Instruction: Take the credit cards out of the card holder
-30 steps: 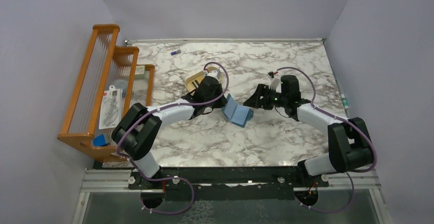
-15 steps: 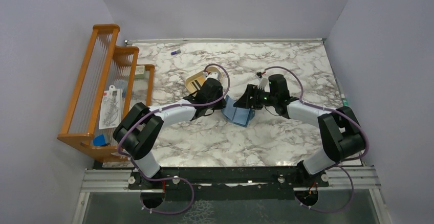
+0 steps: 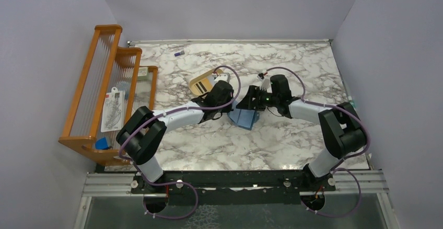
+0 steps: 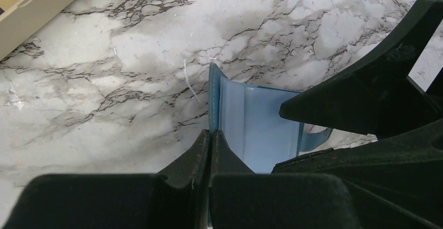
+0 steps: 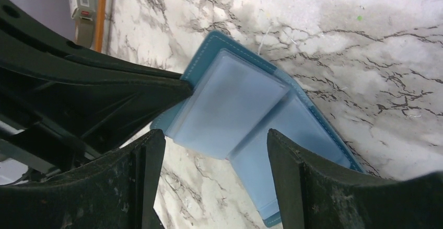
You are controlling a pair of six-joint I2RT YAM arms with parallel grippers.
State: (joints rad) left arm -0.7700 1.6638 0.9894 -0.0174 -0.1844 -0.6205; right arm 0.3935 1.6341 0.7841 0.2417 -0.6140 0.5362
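Observation:
The teal card holder (image 3: 244, 117) lies open on the marble, its pale blue pockets (image 5: 230, 101) facing up. My left gripper (image 4: 210, 135) is shut on the holder's teal cover edge (image 4: 214, 95) and holds that flap raised. My right gripper (image 5: 214, 145) hovers open just over the inner pockets, one finger on each side of the fold, touching nothing. In the top view both grippers meet over the holder. No credit cards can be made out inside the pockets. A tan, dark-striped piece that looks like a credit card (image 3: 200, 87) lies behind the left gripper.
A tan tray (image 3: 209, 75) sits just behind the left wrist, its corner (image 4: 21, 1) in the left wrist view. A wooden rack (image 3: 104, 90) with papers stands along the left edge. A small purple item (image 3: 179, 54) lies at the back.
My right gripper has moved left from beside the card holder to right over its pockets. The left gripper stayed shut on the cover and shifted slightly right.

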